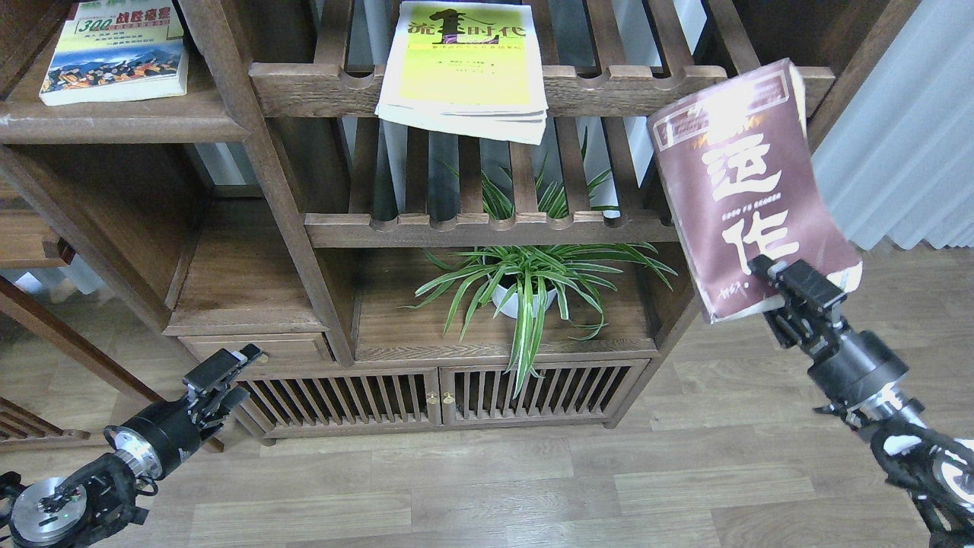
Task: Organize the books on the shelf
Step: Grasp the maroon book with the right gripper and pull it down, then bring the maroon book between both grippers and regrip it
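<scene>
maroon book (749, 190): held upright, right | yellow-green book (464, 68): flat, slatted rack | "300" book (114, 57): flat, solid shelf (122, 122)

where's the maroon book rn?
In the head view, the maroon book is at the right, held up in the air by the right gripper at its lower edge, right of the slatted rack with the yellow-green book.

The solid dark-brown shelf (114, 118) carries the "300" book (114, 53); the yellow-green book (464, 65) lies on the slatted rack (609, 80).
</scene>
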{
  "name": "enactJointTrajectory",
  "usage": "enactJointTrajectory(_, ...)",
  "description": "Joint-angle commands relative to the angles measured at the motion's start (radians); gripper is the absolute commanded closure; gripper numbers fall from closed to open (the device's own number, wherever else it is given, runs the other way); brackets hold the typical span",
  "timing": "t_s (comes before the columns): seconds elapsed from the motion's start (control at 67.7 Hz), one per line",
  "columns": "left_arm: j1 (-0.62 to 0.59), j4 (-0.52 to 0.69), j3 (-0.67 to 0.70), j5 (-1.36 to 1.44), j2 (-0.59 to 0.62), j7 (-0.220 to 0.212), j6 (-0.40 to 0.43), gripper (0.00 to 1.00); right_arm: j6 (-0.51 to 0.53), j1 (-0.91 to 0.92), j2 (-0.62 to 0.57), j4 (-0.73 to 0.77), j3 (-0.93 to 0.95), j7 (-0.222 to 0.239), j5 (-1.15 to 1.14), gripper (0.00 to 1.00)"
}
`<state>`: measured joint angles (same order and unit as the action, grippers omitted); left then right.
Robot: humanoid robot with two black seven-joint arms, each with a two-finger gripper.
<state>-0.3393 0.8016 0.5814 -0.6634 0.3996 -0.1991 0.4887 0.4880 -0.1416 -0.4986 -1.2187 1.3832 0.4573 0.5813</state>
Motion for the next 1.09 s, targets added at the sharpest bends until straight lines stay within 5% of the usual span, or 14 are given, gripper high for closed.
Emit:
enactJointTrajectory(0.0, 0.0, -0.01, 0.0, 0.001, -0.044, 0.0, 0.0, 0.02, 0.001, 0.0, 0.031, -0.004, -0.03, 0.0, -0.008, 0.97)
enactJointTrajectory(0.665, -0.007, 0.128, 0.006, -0.007, -0.228, 0.006, 0.0, 0.02, 0.001, 0.217, 0.414, 0.007, -0.222, -0.002, -0.186, 0.97)
enactJointTrajectory(1.078, -0.009, 0.275, -0.002, 0.039, -0.235, -0.002, 0.0, 0.02, 0.001, 0.201, 0.468, 0.068, -0.277, -0.005, -0.192, 0.97)
